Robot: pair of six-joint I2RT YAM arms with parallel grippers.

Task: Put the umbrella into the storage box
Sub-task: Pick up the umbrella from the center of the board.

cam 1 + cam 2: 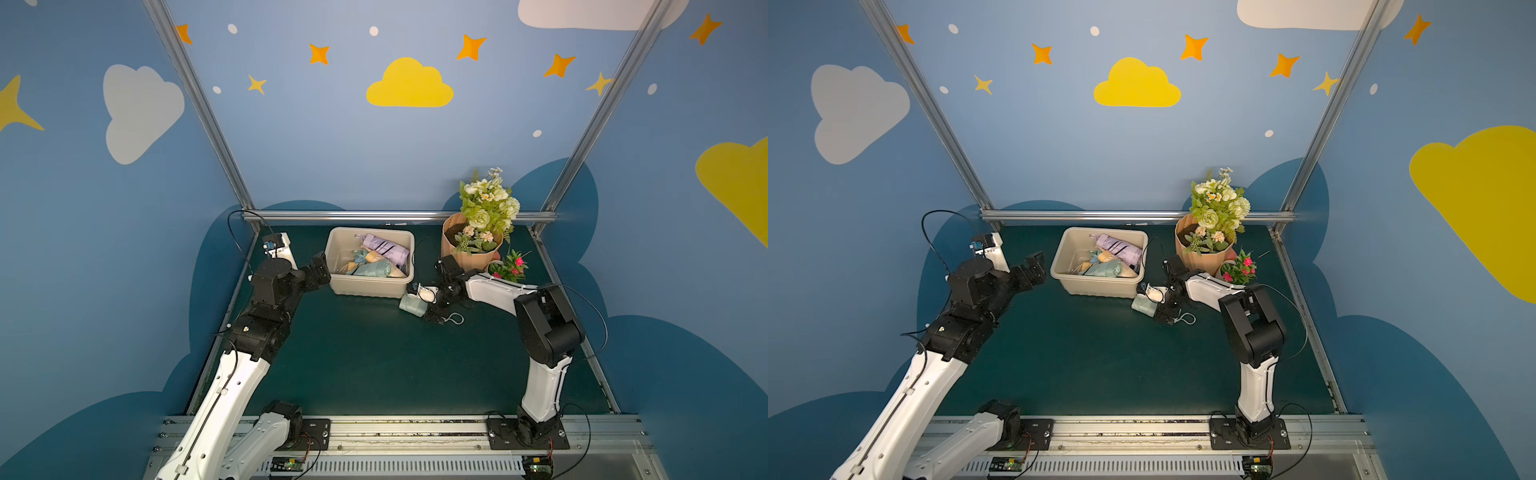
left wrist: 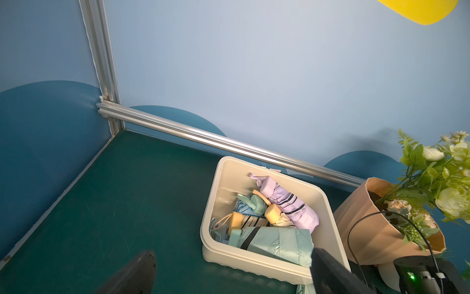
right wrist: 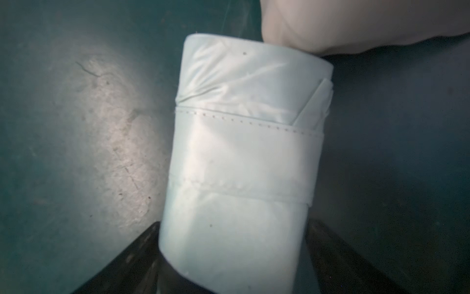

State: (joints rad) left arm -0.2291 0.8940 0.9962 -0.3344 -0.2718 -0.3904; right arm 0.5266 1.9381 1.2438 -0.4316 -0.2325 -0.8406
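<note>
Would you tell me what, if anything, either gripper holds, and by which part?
The left gripper is open and empty. The right gripper straddles the mint umbrella at its folded canopy; whether it grips cannot be told.

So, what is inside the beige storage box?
The storage box holds a pile of folded umbrellas: a lilac umbrella, a mint-green umbrella, and cream umbrellas with yellow handles. What lies beneath them is covered.

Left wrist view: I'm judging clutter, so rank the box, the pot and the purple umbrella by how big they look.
Largest: box.
Next: pot, partly hidden by black hardware.
Smallest: purple umbrella.
</note>
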